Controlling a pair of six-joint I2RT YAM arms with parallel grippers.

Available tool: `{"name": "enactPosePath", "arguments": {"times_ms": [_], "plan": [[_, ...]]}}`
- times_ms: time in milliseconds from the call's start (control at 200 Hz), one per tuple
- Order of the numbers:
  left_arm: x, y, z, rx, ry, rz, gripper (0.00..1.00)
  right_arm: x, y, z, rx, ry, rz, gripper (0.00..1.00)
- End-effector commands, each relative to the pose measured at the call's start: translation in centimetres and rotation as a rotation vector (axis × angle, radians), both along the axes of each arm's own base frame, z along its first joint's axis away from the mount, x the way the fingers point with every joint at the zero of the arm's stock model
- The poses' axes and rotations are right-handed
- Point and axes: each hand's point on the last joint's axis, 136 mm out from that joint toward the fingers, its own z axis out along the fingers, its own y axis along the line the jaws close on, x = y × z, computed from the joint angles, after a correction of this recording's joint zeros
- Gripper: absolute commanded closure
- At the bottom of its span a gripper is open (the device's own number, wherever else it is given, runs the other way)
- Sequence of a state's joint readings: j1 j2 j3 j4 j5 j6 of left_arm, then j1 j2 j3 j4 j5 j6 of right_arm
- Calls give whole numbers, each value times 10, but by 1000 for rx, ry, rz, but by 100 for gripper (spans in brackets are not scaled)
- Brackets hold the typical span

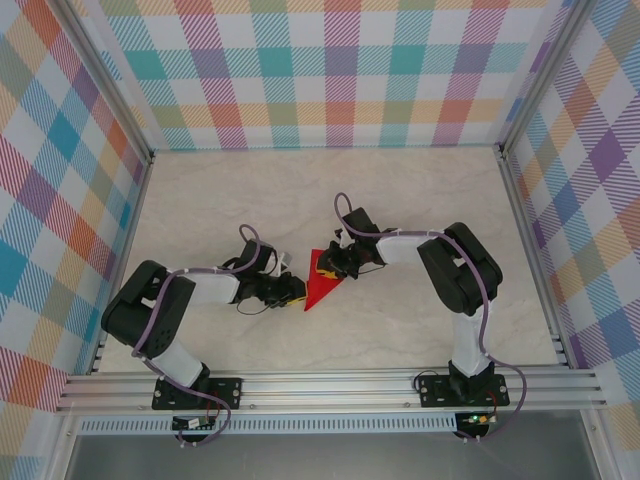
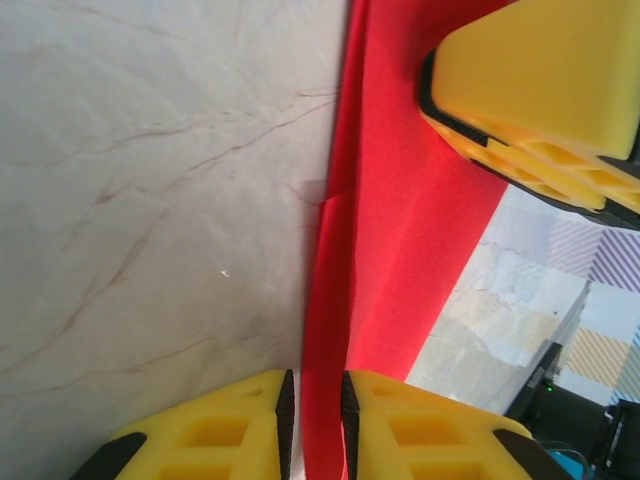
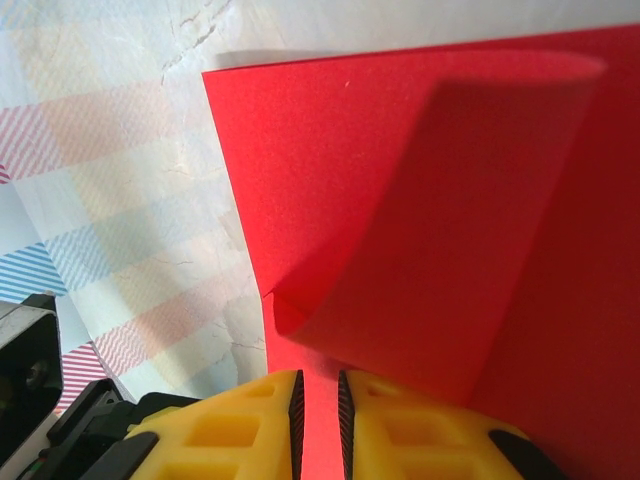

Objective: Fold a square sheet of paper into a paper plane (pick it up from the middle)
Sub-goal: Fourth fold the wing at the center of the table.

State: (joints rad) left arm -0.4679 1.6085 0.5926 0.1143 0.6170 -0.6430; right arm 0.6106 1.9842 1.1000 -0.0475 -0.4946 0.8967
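Near the middle of the pale marbled bench, a red sheet of paper sits between the two arms, folded into a wedge whose point faces the near rail. Seen from above, the left hand reaches in at the wedge's left edge and the right hand meets it from the upper right, so both hands are at the paper. From the left wrist, the left hand has its yellow fingers a narrow slot apart. A folded edge of the sheet runs up through that slot and stands on edge above the bench. A thin pale sliver shows between the left pad and the paper, so I cannot tell whether this hand is pinching the sheet or merely straddling it. At the upper right of that view, a yellow finger of the right hand lies against the upper part of the red surface. From the right wrist, the right hand has its pads close together and red fills the whole gap between them, but it is not clamped on the sheet. The paper spreads wide beyond that hand, with a small dog-eared corner just above the fingers. A soft shadow falls across it, and the bench lies behind. Bright plaid walls enclose the far and side edges of the workspace.
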Motion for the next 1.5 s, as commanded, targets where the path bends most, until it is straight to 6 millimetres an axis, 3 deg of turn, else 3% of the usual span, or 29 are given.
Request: {"name": "enactPosePath", "arguments": {"times_ms": [0, 210, 310, 470, 625, 850, 1100, 1325, 1495], "plan": [[-6, 11, -5, 60, 10, 2, 79, -15, -13, -30, -85, 64, 11, 81], [-10, -1, -4, 30, 21, -45, 79, -15, -13, -30, -85, 63, 13, 81], [-7, 4, -2, 56, 1, -13, 79, -15, -13, -30, -85, 64, 13, 81], [1, 13, 19, 73, -83, 54, 75, -16, -14, -31, -90, 65, 15, 81], [-1, -2, 36, 17, -114, 1, 71, -16, -15, -32, -91, 66, 13, 81], [-9, -12, 19, 44, -58, -57, 73, -17, -15, -34, -94, 69, 13, 81], [-13, -20, 16, 30, -48, -87, 75, -17, -16, -34, -95, 68, 12, 81], [-20, -18, 4, 56, -11, -110, 90, -18, -17, -35, -98, 72, 11, 81], [-28, -18, -3, 71, 9, -124, 94, -19, -18, -36, -101, 74, 11, 81]]}}
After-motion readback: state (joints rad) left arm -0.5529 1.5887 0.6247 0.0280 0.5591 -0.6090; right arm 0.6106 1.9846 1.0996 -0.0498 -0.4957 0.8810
